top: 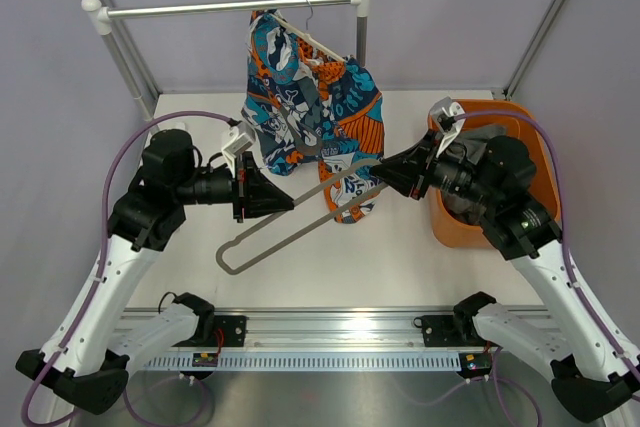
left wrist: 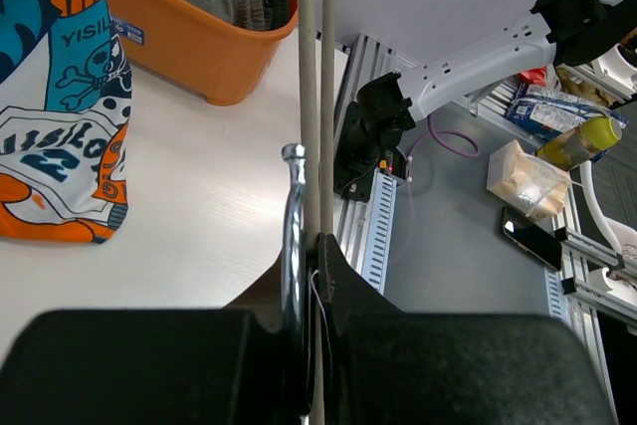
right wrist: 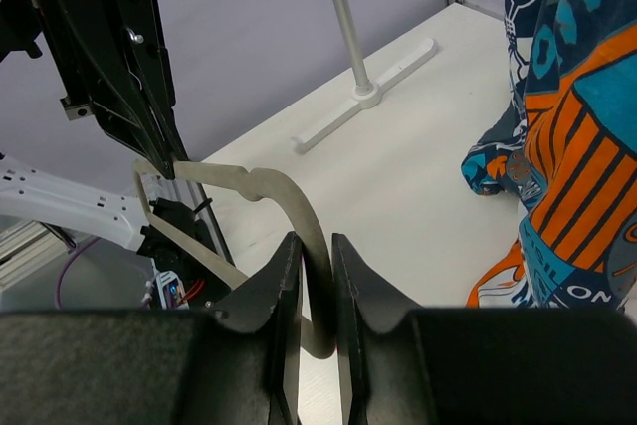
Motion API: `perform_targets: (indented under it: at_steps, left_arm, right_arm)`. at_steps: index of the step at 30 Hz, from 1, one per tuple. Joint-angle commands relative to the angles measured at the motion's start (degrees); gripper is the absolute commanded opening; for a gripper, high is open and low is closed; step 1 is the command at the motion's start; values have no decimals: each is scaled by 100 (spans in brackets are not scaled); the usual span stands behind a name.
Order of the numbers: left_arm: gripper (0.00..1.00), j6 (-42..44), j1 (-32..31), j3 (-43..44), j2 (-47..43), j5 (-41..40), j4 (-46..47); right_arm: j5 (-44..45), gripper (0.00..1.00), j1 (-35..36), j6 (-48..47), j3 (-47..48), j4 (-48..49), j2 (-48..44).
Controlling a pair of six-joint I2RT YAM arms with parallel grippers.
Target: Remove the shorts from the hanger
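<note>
White tabletop underfoot, left gripper and right gripper each pinch a spare grey hanger stretched between their fingertips, while the shorts hang beyond them on the hanger, so stripping hasn't begun: free a gripper, then reach for cloth.

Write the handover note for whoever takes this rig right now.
Left gripper: shut on the grey hanger at its hook.
Right gripper: shut on that hanger's far bend.
Shorts: on the white hanger, hooked on the rail; one leg overlaps the grey hanger from above, contact unclear.
Done: nothing; shorts not yet off.
Left: probably free a gripper from the grey hanger, then pull the shorts off the white one.
</note>
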Motion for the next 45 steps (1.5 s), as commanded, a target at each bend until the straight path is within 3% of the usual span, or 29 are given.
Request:
perform_targets:
  at_steps: [1,21,31,35,40,43,45]
  left_arm:
    - [0,26,14,378,-177,-5,427]
    - [0,44,14,730,-415,-30,181]
    - [0,-70,14,721,-406,-294,304]
    - [0,-44,14,713,-371,-391,278]
    - [0,-9,14,712,-362,-470,243]
    - [0,26,14,747,-353,-619,164]
    - [0,53,14,800,-336,-776,94]
  right_arm:
    - [651,0,-39,283,-251,-51,-51]
    - [870,0,-39,696,-1122,72,-341]
    - [800,0,-31,670,-930,-24,-236]
    - [967,21,-39,591,-613,-191,-183]
    - [1318,57,-39,600,-297,-314,-148]
    - [1608,68,-39,652,-95,-402,-95]
    - [1766,71,-39,661,55,-463,-60]
